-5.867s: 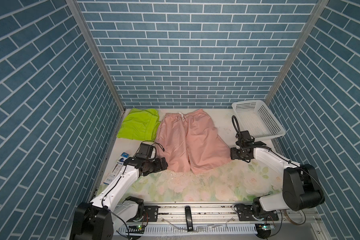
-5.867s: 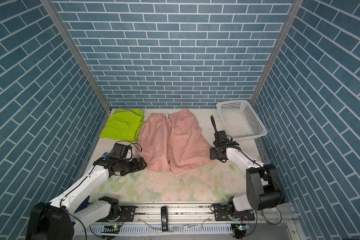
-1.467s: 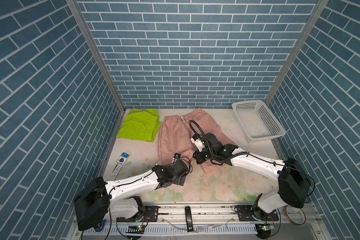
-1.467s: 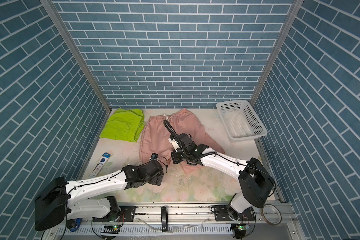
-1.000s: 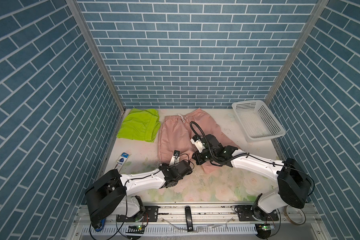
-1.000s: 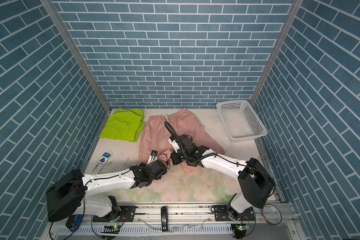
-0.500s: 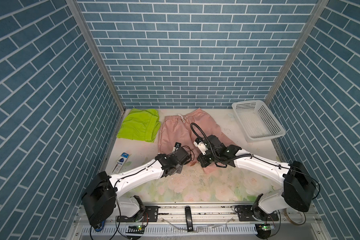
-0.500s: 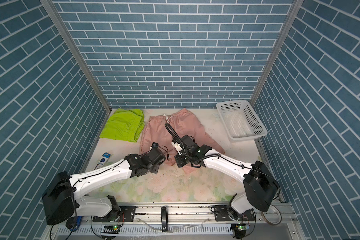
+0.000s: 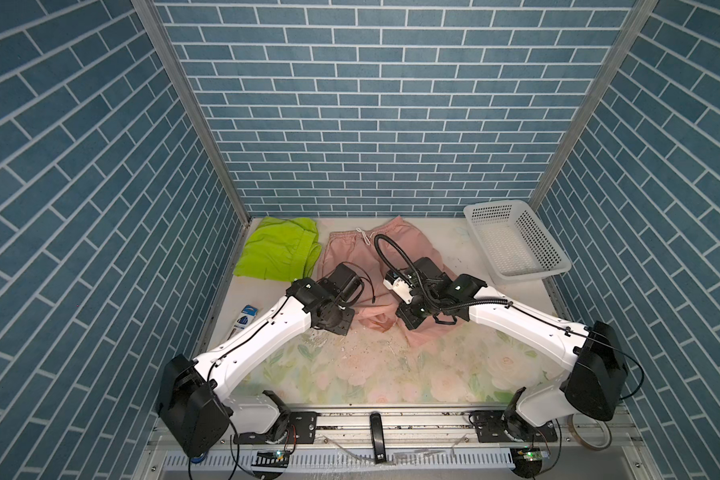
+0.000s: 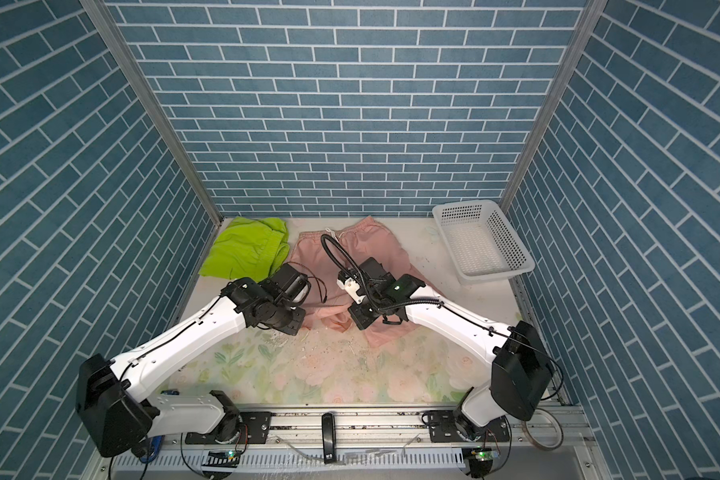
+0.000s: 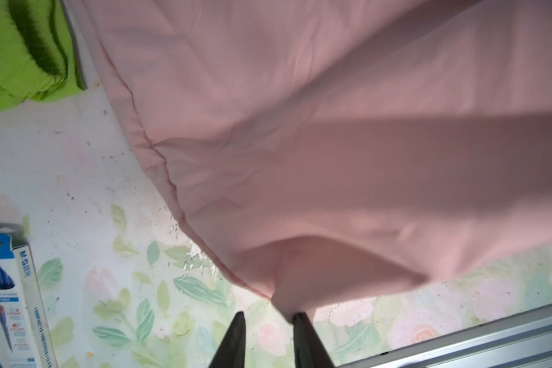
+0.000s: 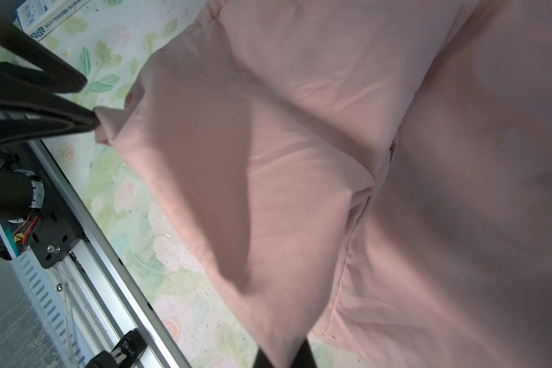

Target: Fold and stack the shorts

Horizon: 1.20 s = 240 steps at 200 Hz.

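Observation:
The salmon pink shorts (image 9: 350, 253) (image 10: 375, 241) lie at the back middle, waistband and white drawstring toward the wall, with the front hems bunched and lifted. My right gripper (image 12: 284, 353) (image 9: 408, 320) is shut on a hem fold of the pink shorts (image 12: 332, 159), holding it up. My left gripper (image 11: 268, 318) (image 12: 91, 102) stands slightly open, with floral table showing in the gap. A corner of the pink shorts (image 11: 332, 159) touches one of its fingertips (image 11: 297, 318). The lime green shorts (image 9: 279, 249) (image 10: 246, 249) (image 11: 10, 63) lie folded at the back left.
A white perforated basket (image 9: 495, 205) (image 10: 466, 205) stands at the back right. A blue and white box (image 9: 246, 318) (image 11: 10, 299) lies near the left edge. A metal rail (image 12: 93, 242) runs along the table's front. Brick walls close in three sides.
My left arm rose a little beside the pink shorts' left hem, which now hangs lifted at its fingertip. The right gripper closed, rose and moved well to the left.

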Tool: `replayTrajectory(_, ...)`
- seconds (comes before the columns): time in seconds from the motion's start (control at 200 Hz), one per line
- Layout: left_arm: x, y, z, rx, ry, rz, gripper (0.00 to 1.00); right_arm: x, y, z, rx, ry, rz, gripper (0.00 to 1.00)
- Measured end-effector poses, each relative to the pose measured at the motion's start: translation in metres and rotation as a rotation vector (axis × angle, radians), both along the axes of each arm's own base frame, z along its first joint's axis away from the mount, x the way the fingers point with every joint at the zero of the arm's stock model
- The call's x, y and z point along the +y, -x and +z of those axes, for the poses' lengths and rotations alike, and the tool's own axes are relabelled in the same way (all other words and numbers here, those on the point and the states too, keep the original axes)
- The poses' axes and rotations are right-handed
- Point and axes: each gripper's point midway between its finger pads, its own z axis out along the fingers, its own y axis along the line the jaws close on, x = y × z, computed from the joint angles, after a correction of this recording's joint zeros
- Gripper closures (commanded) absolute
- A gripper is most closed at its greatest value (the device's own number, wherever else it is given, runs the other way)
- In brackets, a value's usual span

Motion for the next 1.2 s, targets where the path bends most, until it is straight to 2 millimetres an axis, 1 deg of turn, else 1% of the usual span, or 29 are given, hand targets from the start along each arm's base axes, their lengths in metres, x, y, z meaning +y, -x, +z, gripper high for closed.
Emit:
replayTrajectory(0.045,0.007,-0.004,0.004,0.004,-0.003,0.016,0.76,-0.003,-0.002,0.000,0.006,0.000,-0.008,1.00)
replayTrajectory(0.085,0.011,-0.008,0.011,0.000,0.004,0.028,0.77,-0.005,-0.005,0.000,0.014,-0.005,-0.016,1.00)
replayTrajectory(0.135,0.014,-0.015,0.021,-0.013,0.023,0.037,0.84,-0.006,-0.008,0.003,0.023,-0.023,-0.022,1.00)
replayTrajectory(0.205,0.013,-0.024,0.037,-0.037,0.068,0.040,0.84,-0.002,-0.011,0.011,0.032,-0.062,-0.020,1.00)
replayTrajectory(0.235,0.013,-0.027,0.042,-0.046,0.082,0.043,0.76,0.000,-0.013,0.016,0.033,-0.085,-0.020,1.00)
replayTrajectory(0.26,0.012,-0.028,0.045,-0.052,0.095,0.038,0.61,0.003,-0.015,0.021,0.033,-0.103,-0.020,1.00)
replayTrajectory(0.285,0.010,-0.028,0.047,-0.054,0.111,0.039,0.52,0.006,-0.015,0.024,0.035,-0.122,-0.019,1.00)
replayTrajectory(0.34,0.006,-0.024,0.046,-0.060,0.144,0.039,0.44,0.011,-0.016,0.030,0.035,-0.152,-0.015,1.00)
replayTrajectory(0.365,0.003,-0.020,0.042,-0.063,0.158,0.034,0.37,0.014,-0.017,0.032,0.036,-0.165,-0.018,1.00)
replayTrajectory(0.4,0.001,-0.012,0.033,-0.064,0.173,0.028,0.21,0.016,-0.018,0.033,0.038,-0.177,-0.021,1.00)
replayTrajectory(0.43,-0.002,-0.002,0.023,-0.063,0.183,0.020,0.10,0.018,-0.019,0.033,0.041,-0.185,-0.025,1.00)
replayTrajectory(0.46,-0.005,0.008,0.012,-0.062,0.182,0.014,0.02,0.020,-0.020,0.031,0.049,-0.191,-0.032,1.00)
replayTrajectory(0.47,-0.005,0.012,0.008,-0.061,0.178,0.012,0.01,0.021,-0.020,0.031,0.051,-0.195,-0.035,1.00)
replayTrajectory(0.53,-0.010,0.036,-0.019,-0.067,0.159,-0.011,0.00,0.025,-0.022,0.027,0.062,-0.210,-0.043,1.00)
replayTrajectory(0.57,-0.010,0.048,-0.035,-0.080,0.137,-0.018,0.00,0.026,-0.022,0.024,0.072,-0.221,-0.050,1.00)
replayTrajectory(0.625,-0.009,0.058,-0.053,-0.108,0.115,-0.012,0.00,0.027,-0.021,0.020,0.085,-0.231,-0.060,1.00)
replayTrajectory(0.655,-0.006,0.059,-0.060,-0.131,0.102,0.002,0.00,0.028,-0.021,0.018,0.089,-0.236,-0.063,1.00)
replayTrajectory(0.725,-0.002,0.055,-0.069,-0.194,0.081,0.046,0.00,0.029,-0.021,0.016,0.095,-0.246,-0.075,1.00)
replayTrajectory(0.815,-0.003,0.043,-0.069,-0.273,0.089,0.097,0.00,0.032,-0.024,0.019,0.083,-0.268,-0.080,1.00)
replayTrajectory(0.91,-0.017,0.031,-0.068,-0.344,0.114,0.115,0.00,0.035,-0.027,0.023,0.073,-0.296,-0.088,1.00)
replayTrajectory(0.98,-0.030,0.028,-0.070,-0.379,0.117,0.095,0.00,0.037,-0.029,0.024,0.064,-0.311,-0.092,1.00)
replayTrajectory(1.065,-0.044,0.027,-0.077,-0.403,0.099,0.068,0.00,0.038,-0.030,0.023,0.064,-0.325,-0.101,1.00)
replayTrajectory(1.125,-0.048,0.025,-0.084,-0.415,0.069,0.069,0.00,0.038,-0.030,0.021,0.065,-0.332,-0.108,1.00)
replayTrajectory(1.2,-0.047,0.020,-0.092,-0.432,0.016,0.088,0.00,0.037,-0.030,0.020,0.064,-0.336,-0.109,1.00)
